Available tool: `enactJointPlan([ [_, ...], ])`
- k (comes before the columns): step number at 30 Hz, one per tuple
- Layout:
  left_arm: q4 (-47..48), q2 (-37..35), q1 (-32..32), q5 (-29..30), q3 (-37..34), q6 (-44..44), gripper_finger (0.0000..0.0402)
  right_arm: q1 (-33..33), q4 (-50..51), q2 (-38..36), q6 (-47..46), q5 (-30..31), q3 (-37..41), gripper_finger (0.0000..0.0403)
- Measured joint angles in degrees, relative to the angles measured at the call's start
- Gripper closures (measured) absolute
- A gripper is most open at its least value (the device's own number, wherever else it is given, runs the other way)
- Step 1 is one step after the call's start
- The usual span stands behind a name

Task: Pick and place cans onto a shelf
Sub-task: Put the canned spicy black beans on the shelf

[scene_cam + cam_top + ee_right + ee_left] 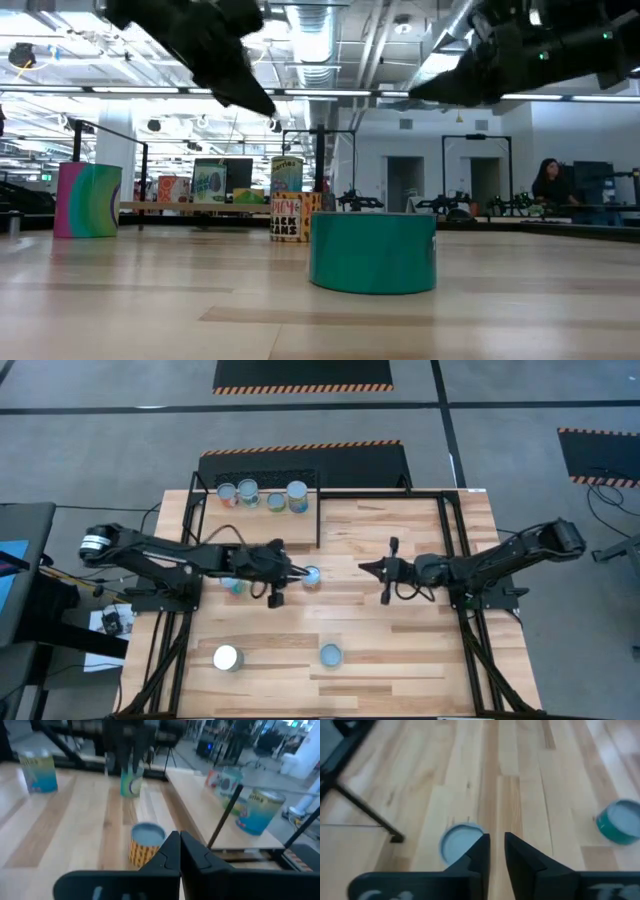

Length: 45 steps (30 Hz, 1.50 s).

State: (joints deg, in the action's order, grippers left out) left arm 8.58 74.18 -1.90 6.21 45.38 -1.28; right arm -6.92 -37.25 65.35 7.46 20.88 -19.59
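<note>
An orange-labelled can with a pale-blue top stands on the tabletop near the middle; it also shows in the right wrist view. My left gripper is slightly open and empty just left of it, and the can stands lower than the fingers. My right gripper is shut and empty to the can's right, pointing at it. Several cans stand upright on the shelf at the far left. A teal can and a silvery-topped can stand near the front edge. Another can is partly hidden under my left arm. My left gripper has the orange-labelled can's rim below its fingers. They do not touch. The can stands upright on the tabletop.
The shelf's black frame legs stand just beyond the left gripper. The table's black side rails run beside the right arm. Bare planks lie between the two near cans and the front edge. A person sits far off in the room.
</note>
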Motion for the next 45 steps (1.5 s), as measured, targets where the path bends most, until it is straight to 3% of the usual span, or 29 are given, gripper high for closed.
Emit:
enactJointPlan([
  [8, 0.28, 14.09, -0.38, 0.26, 6.01, 5.53, 0.0303, 0.36, -3.40, -3.04, 1.41, 0.00, 1.69, 0.0385],
  [15, 3.24, 22.90, -0.38, 4.74, 12.10, 8.81, 0.0290, -0.28, -0.50, -4.24, 1.18, -0.01, 1.78, 0.0386],
  [31, 7.58, 25.43, 0.01, 5.16, 13.45, 9.79, 0.0290, -0.55, -0.91, -4.25, 0.02, 0.05, 1.72, 0.0388],
  [35, 9.42, 25.41, -0.09, 7.58, 13.43, 9.72, 0.0317, -0.55, -0.91, -4.25, 0.00, 0.05, 1.72, 0.0389],
  [40, 9.74, 25.36, -0.05, 8.20, 13.45, 9.60, 0.0388, -0.55, -0.91, -4.23, -0.11, 0.07, 1.72, 0.0384],
  [45, 10.66, 24.73, -0.05, 8.06, 13.43, 6.99, 0.0397, -0.55, -0.91, -4.22, -0.11, 0.07, 1.72, 0.0389],
])
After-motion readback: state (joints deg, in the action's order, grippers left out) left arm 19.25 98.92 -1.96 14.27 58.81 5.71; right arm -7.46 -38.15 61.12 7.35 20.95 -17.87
